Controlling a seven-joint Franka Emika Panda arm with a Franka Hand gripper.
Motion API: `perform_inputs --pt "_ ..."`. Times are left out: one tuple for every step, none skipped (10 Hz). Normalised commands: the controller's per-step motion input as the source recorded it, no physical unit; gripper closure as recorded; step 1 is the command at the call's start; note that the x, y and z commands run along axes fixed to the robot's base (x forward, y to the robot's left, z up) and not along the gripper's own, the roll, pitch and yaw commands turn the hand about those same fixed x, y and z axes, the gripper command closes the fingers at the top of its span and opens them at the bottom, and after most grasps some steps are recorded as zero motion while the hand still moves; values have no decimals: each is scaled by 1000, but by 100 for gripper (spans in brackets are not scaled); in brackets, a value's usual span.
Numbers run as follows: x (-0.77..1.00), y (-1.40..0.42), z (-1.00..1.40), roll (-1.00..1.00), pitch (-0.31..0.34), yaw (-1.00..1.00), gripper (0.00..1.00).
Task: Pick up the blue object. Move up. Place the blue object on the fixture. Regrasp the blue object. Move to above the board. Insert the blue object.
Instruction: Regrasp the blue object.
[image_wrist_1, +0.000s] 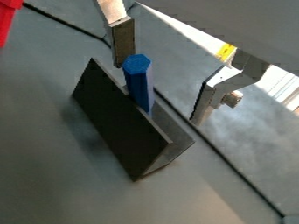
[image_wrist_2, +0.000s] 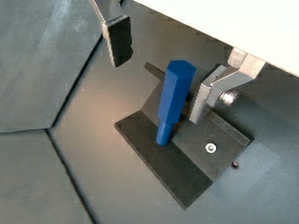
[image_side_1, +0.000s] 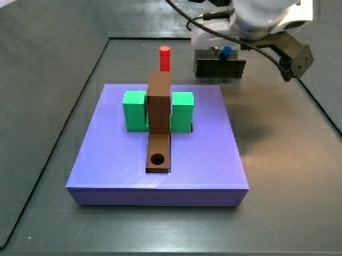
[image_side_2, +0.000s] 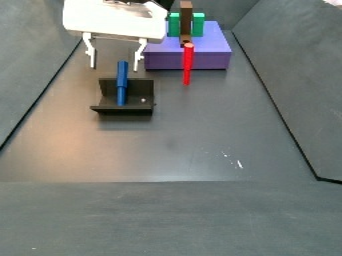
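One blue object upright on one fixture — your gripper hovers above, fingers apart, empty.

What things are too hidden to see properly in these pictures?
- Blue object: in a side view, mostly hidden behind the fixture's wall.
- Fixture: there, its top is covered by the claw.
- Red peg: its base sits behind the brown bar.

The blue object stands up on the fixture, leaning on its back wall. The gripper hangs just above, its jaws apart on either side of it. The board lies well apart, bearing two blocks and a bar.
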Motion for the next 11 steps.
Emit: perform_inputs --pt "-83 -6 -9 154 0 -6 0" --pt "-77 -86 -91 537 0 -26 0" --pt "-46 -120 -109 634 0 -29 0" --pt "0 -54 -129 500 66 -43 0" --pt "0 -29 -146 311 11 -9 0" --pt "0 -6 -89 226 17 -9 0" --pt "0 0 -71 200 17 -6 0" --pt "0 0 -86 217 37 -29 0" --pt "0 0 -126 211 0 -34 0" --pt "0 0 -111 174 26 -40 0" --pt "0 0 -109 151 23 -57 0"
